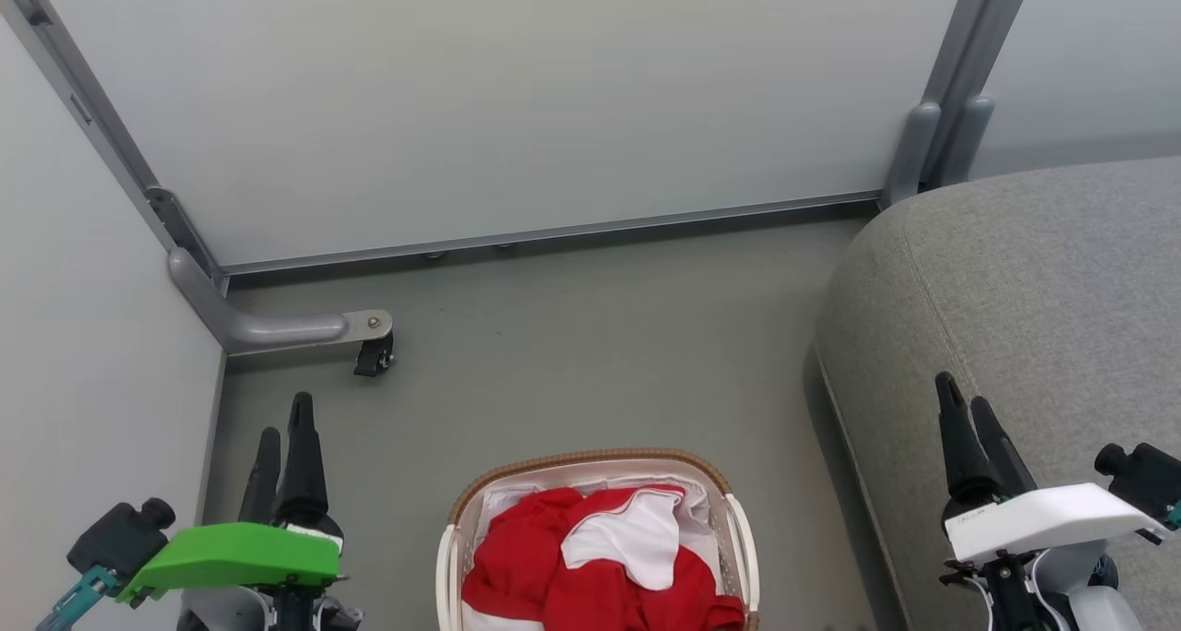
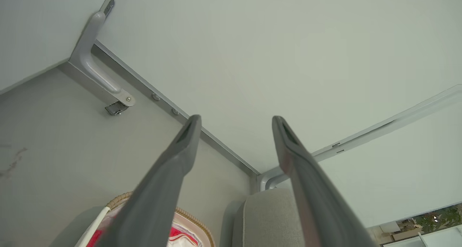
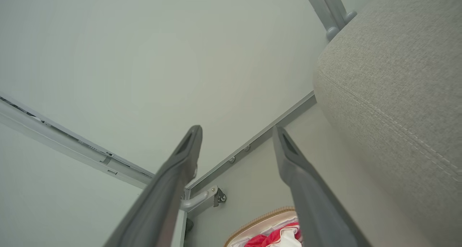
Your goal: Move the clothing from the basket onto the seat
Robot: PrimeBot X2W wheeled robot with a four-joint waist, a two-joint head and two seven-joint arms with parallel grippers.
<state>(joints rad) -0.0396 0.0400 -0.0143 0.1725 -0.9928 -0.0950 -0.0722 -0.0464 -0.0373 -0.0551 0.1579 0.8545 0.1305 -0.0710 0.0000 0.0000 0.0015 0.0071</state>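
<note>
Pickup not begun: left hand [image 1: 284, 419] and right hand [image 1: 961, 391] hang wide open, empty. Next, one should reach down into the basket [image 1: 590, 458] for the clothing [image 1: 554, 557], possibly several garments.

A bright green angular plastic cover [image 1: 235, 557] is being worn at seven o'clock by the dark-fingered left gripper [image 1: 286, 414], a white plastic cover [image 1: 1047, 518] at four o'clock by the right gripper [image 1: 960, 389].

No writing can be read; a faint mark on the right pincer [image 1: 960, 389] is too small to tell
</note>
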